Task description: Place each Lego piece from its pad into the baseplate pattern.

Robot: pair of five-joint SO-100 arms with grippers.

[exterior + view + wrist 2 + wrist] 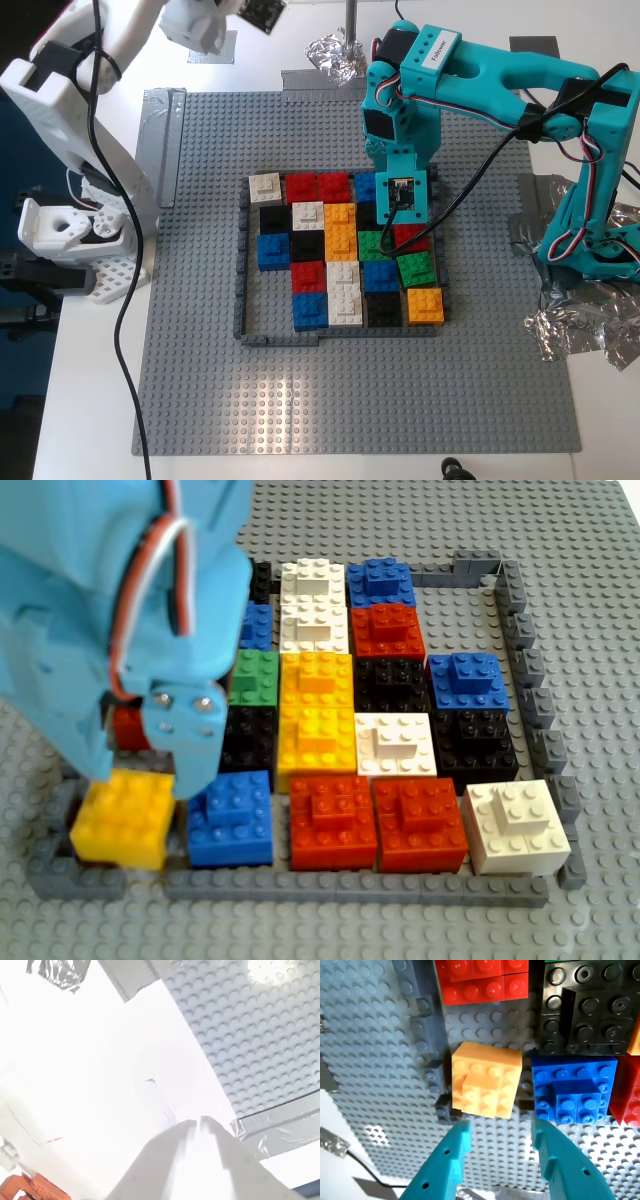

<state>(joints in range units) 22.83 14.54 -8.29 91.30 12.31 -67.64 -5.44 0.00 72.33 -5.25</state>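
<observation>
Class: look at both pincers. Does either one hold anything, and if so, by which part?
Neither. My second pincer is open above the orange brick, not touching it. My first pincer is shut on nothing.

Red, blue, white, black, orange, green bricks in baseplate pattern (340,255)'s dark-grey frame; teal tool (502,1160).

One teal arm (480,75) and one white arm (70,110), both trailing black cables.
</observation>
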